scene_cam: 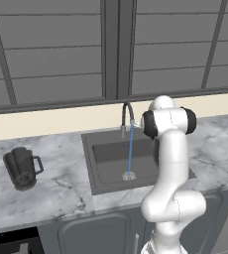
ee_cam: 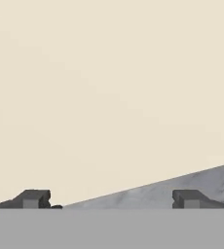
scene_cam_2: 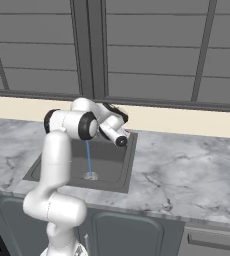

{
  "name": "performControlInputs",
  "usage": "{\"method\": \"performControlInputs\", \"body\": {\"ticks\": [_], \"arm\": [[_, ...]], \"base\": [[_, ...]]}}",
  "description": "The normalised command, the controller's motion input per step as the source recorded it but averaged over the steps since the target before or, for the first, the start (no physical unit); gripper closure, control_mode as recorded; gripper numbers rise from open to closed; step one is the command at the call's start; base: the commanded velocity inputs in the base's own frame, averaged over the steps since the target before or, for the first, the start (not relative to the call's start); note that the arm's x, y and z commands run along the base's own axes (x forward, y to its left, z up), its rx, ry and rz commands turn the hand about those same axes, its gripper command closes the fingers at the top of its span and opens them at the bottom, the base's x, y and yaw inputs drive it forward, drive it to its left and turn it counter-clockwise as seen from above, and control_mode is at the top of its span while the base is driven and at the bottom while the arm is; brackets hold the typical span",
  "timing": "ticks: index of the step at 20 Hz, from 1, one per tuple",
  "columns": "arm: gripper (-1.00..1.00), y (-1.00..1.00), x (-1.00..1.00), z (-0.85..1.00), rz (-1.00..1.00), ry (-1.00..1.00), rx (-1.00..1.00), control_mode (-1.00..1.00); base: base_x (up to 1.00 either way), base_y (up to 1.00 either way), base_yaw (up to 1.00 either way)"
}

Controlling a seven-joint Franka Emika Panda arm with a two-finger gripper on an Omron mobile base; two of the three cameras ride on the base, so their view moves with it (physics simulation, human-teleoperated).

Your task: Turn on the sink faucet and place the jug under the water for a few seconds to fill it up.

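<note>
Grey panelled cabinets [scene_cam: 56, 49] and a cream backsplash strip [scene_cam: 46, 121] run behind the marbled grey-white table [scene_cam: 61, 183]. We see the white jointed robot arm [scene_cam: 173, 163] rising in front of the rectangular dark-grey recessed sink [scene_cam: 103, 171], its upper links folded toward the back wall. In the hand view the jaws stand wide apart and released, with one dark fingertip [ee_cam: 33, 198] at each lower side, facing the cream wall above a wedge of table. We see the slim dark-grey gooseneck faucet [scene_cam: 127, 115] arched over the basin, and a thin light-blue water stream [scene_cam: 131, 149] falling straight to the pale round drain [scene_cam: 129, 175]. We find the dark grey-black cylindrical jug [scene_cam: 21, 168] with its loop handle upright on the table, well left of the sink.
</note>
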Motion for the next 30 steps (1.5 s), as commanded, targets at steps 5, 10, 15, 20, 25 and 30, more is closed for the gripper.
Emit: {"method": "performControlInputs", "body": {"ticks": [5,10,15,20,25,30], "arm": [[-1.00,-0.75,-0.18,0.39,-0.03,0.00,0.01,-1.00],[-1.00,-0.75,-0.18,0.50,-0.04,0.00,0.01,-1.00],[-1.00,-0.85,-0.10,0.57,-0.04,0.00,0.04,-1.00],[-1.00,-0.60,-0.58,0.52,-0.01,-0.04,0.05,-1.00],[-1.00,0.41,-1.00,0.29,0.00,-0.19,-0.07,-1.00],[-1.00,0.73,-0.98,0.26,0.00,-0.15,-0.13,-1.00]], "base": [[0.00,0.00,0.00],[0.00,0.00,0.00],[0.00,0.00,0.00],[0.00,0.00,0.00],[0.00,0.00,0.00],[0.00,0.00,0.00]]}}
